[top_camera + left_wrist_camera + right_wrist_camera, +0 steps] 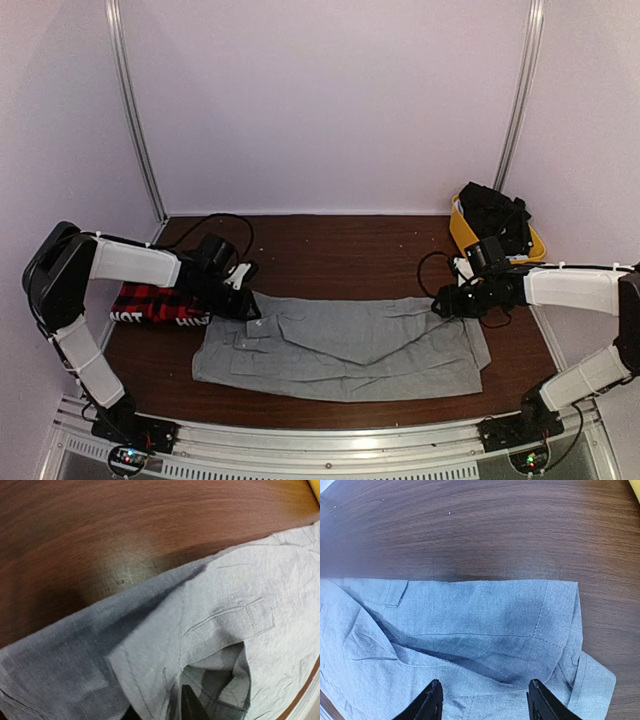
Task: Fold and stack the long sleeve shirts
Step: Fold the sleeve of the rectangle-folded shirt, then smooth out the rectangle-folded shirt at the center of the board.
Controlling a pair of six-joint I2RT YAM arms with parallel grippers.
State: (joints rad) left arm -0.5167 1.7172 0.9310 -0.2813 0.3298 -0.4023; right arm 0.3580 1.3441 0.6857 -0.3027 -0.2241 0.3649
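The grey long sleeve shirt (340, 345) lies spread across the middle of the table, partly folded, with its chest pocket (260, 616) showing. The red-and-black plaid shirt (150, 303) sits folded at the left, white lettering along its hem, half under my left arm. My left gripper (248, 305) is at the grey shirt's far left corner. A fold of grey cloth (150, 665) lies between its jaws, and both dark fingertips show. My right gripper (442, 303) stands open just over the shirt's far right corner (485, 695), with cloth below its fingers and nothing gripped.
A yellow bin (458, 228) holding dark clothing (495, 212) stands at the back right, just behind my right arm. Bare brown table (340, 255) stretches behind the grey shirt. Cables trail by both wrists.
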